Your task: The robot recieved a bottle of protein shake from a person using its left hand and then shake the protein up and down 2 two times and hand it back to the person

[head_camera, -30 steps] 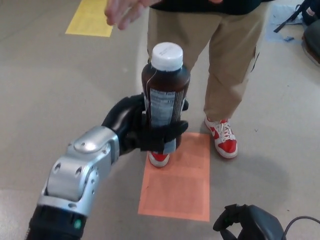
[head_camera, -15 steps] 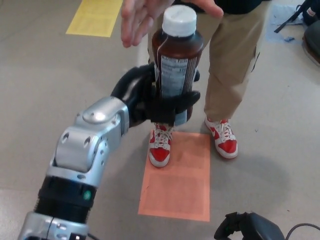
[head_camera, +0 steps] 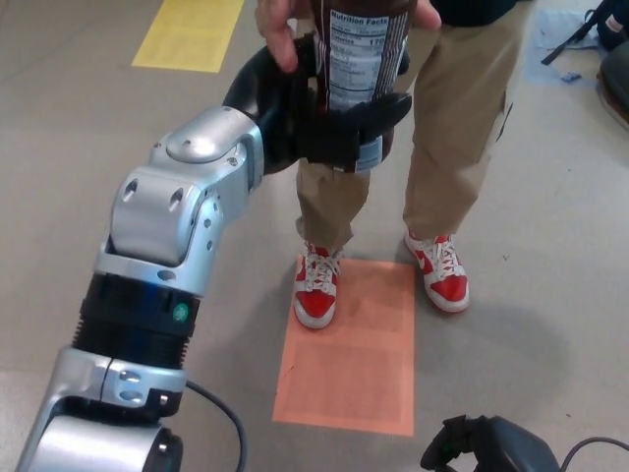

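The brown protein shake bottle (head_camera: 359, 69) with its white nutrition label stands upright at the top of the head view; its cap is cut off by the frame edge. My left hand (head_camera: 314, 108) is shut on the bottle's lower half, black fingers wrapped across the front. A person's hand (head_camera: 280, 25) grips the upper part of the bottle, fingers showing on both sides of it. My right hand (head_camera: 486, 447) shows at the bottom edge, low and away from the bottle; its fingers look curled.
The person stands close in front in tan trousers (head_camera: 447, 128) and red-and-white shoes (head_camera: 316, 290). An orange floor patch (head_camera: 354, 354) lies under the shoes, a yellow one (head_camera: 187, 34) at the far left. A cable (head_camera: 221, 423) hangs by my left arm.
My left arm has lifted the bottle upward and forward until its cap left the frame. The person's hand, hovering above before, now holds the bottle's top.
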Robot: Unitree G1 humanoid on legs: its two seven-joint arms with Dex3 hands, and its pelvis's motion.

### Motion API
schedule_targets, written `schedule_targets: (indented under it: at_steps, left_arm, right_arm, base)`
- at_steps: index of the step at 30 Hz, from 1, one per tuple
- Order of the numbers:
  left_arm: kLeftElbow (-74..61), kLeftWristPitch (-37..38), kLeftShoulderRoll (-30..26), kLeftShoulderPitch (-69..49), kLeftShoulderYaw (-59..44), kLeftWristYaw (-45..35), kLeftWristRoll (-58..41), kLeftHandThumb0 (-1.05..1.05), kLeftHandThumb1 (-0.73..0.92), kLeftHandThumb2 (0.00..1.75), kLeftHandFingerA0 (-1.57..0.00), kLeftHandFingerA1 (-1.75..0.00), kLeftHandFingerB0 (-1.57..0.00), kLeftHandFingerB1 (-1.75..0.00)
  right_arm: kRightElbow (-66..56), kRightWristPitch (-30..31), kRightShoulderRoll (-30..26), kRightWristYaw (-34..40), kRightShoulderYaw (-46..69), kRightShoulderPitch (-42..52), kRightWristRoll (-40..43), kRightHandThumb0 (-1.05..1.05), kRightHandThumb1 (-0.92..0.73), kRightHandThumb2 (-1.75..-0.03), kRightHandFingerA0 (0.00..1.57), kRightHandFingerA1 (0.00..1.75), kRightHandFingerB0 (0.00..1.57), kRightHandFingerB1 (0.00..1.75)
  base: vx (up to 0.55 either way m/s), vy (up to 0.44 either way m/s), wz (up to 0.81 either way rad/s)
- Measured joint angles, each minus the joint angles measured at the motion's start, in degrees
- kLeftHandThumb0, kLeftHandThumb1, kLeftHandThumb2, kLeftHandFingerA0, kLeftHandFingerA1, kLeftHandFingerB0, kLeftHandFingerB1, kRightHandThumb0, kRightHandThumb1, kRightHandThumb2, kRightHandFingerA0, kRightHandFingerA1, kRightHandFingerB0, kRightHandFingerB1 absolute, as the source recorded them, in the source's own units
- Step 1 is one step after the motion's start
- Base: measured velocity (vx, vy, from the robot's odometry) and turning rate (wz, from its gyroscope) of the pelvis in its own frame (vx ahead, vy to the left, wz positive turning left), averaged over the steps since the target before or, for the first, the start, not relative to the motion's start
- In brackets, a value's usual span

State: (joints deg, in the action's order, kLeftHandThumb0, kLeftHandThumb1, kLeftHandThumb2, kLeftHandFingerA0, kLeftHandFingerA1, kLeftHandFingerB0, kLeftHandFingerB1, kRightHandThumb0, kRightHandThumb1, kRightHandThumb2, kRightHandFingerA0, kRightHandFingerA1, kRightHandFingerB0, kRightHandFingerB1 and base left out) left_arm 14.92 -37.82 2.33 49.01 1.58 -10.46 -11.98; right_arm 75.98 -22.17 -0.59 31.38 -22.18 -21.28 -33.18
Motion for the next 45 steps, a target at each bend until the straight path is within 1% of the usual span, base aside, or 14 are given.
schedule_targets:
  at_steps: [2, 6, 7, 8, 13, 14, 17, 27, 33, 35, 40, 41, 42, 45]
  left_arm:
    - [-0.02, -0.29, 0.00, 0.02, -0.04, 0.06, 0.00, -0.15, 0.77, 0.83, -0.84, -1.52, -0.73, -1.16]
    - [-0.10, -0.56, 0.38, 0.02, -0.62, 0.40, -0.06, -0.38, 0.74, 0.63, -0.94, -0.69, -0.55, -0.44]
    - [-0.32, -0.68, 0.57, 0.02, -0.74, 0.79, -0.01, -0.51, 0.66, 0.60, -0.68, -0.51, -0.31, -0.33]
    - [-0.45, -0.79, 0.58, 0.02, -0.72, 0.94, 0.02, -0.81, 0.54, 0.87, 0.00, -0.06, 0.00, -0.07]
    - [-1.59, -2.30, -1.99, -0.07, 1.82, -1.31, -0.10, -0.85, 0.49, 0.86, 0.00, 0.00, 0.00, 0.00]
    - [-1.64, -2.37, -2.28, -0.08, 2.04, -1.58, -0.13, -0.82, 0.57, 0.58, 0.00, 0.00, 0.00, 0.00]
    - [-1.81, -2.88, -4.84, -0.25, 3.90, -4.75, -0.34, -0.83, 0.45, 0.79, 0.00, 0.00, 0.00, 0.00]
    - [-1.31, -2.88, -7.15, -1.76, 5.23, -9.93, -0.58, -0.88, 0.58, 0.57, 0.00, 0.00, 0.00, 0.00]
    - [-1.85, -2.46, -9.93, -5.58, 6.07, -12.37, -0.41, -0.87, 0.60, 0.58, 0.00, 0.00, 0.00, 0.00]
    - [-3.36, -1.55, -11.89, -8.94, 7.07, -13.49, -0.03, -0.90, 0.52, 0.92, 0.00, 0.00, 0.00, -0.01]
    - [-7.72, 2.65, -16.69, -18.77, 10.03, -14.40, 2.28, -0.92, 0.62, 1.01, 0.00, -0.05, 0.00, -0.06]
    - [-8.03, 3.35, -17.47, -20.06, 10.44, -14.41, 2.71, -0.84, 0.80, 0.72, 0.00, -0.01, 0.00, -0.04]
    - [-8.39, 4.40, -18.43, -21.88, 10.84, -14.39, 3.28, -0.93, 0.70, 1.06, 0.00, -0.06, 0.00, -0.06]
    - [-8.49, 6.70, -20.06, -25.59, 11.29, -14.31, 4.53, -1.00, 0.70, 1.05, 0.00, 0.00, 0.00, 0.00]
  right_arm:
    - [0.00, 0.00, 0.00, -0.01, -0.04, 0.00, -0.01, -0.41, -0.45, -1.18, 1.06, 1.00, 0.93, 0.82]
    - [0.00, -0.01, 0.00, 0.01, -0.04, 0.00, -0.01, -0.43, -0.45, -1.18, 0.99, 0.92, 0.93, 0.82]
    - [0.00, -0.04, 0.00, 0.00, 0.05, 0.01, 0.02, -0.42, -0.45, -1.17, 0.99, 0.91, 0.93, 0.82]
    - [0.00, -0.05, 0.00, 0.00, 0.12, 0.01, 0.04, -0.41, -0.43, -1.22, 1.05, 0.93, 0.97, 0.73]
    - [0.00, -0.07, 0.00, 0.00, 0.14, 0.02, 0.01, -0.42, -0.43, -1.22, 1.03, 0.92, 0.97, 0.73]
    - [0.00, -0.07, 0.00, 0.00, 0.14, 0.02, 0.01, -0.42, -0.44, -1.22, 1.04, 0.90, 0.97, 0.72]
    - [0.01, -0.05, 0.02, -0.02, 0.17, 0.01, 0.03, -0.43, -0.44, -1.21, 0.97, 0.81, 0.97, 0.72]
    - [0.00, -0.05, 0.18, -0.58, 0.94, -0.04, 0.28, -0.44, -0.48, -1.19, 1.09, 1.10, 0.93, 0.84]
    - [-0.07, -0.09, 0.30, -0.58, 1.01, -0.03, 0.40, -0.41, -0.43, -1.18, 1.06, 0.95, 0.98, 0.74]
    - [-0.05, -0.09, 0.29, -0.57, 1.06, -0.01, 0.44, -0.42, -0.45, -1.10, 0.97, 0.80, 0.98, 0.72]
    - [-0.07, -0.11, 0.23, -0.49, 1.08, 0.04, 0.44, -0.43, -0.44, -1.12, 0.98, 0.74, 0.99, 0.70]
    - [-0.08, -0.11, 0.26, -0.48, 1.07, 0.03, 0.42, -0.42, -0.42, -1.15, 0.99, 0.88, 0.94, 0.81]
    - [-0.08, -0.11, 0.29, -0.48, 1.01, 0.02, 0.40, -0.42, -0.42, -1.15, 0.99, 0.89, 0.93, 0.81]
    - [-0.08, -0.11, 0.31, -0.48, 0.97, 0.02, 0.38, -0.40, -0.38, -1.20, 1.07, 0.86, 0.99, 0.71]
  base:
    - [0.00, 0.000, 0.00]
    - [0.00, 0.000, 0.00]
    - [0.00, 0.000, 0.00]
    - [0.00, 0.000, 0.00]
    - [0.00, 0.000, 0.00]
    - [0.00, 0.000, 0.00]
    - [0.00, 0.000, 0.00]
    - [0.00, 0.000, 0.00]
    - [0.00, 0.000, 0.00]
    - [0.00, 0.000, 0.00]
    - [0.00, 0.000, 0.00]
    - [0.00, 0.000, 0.00]
    - [0.00, 0.000, 0.00]
    - [0.00, 0.000, 0.00]
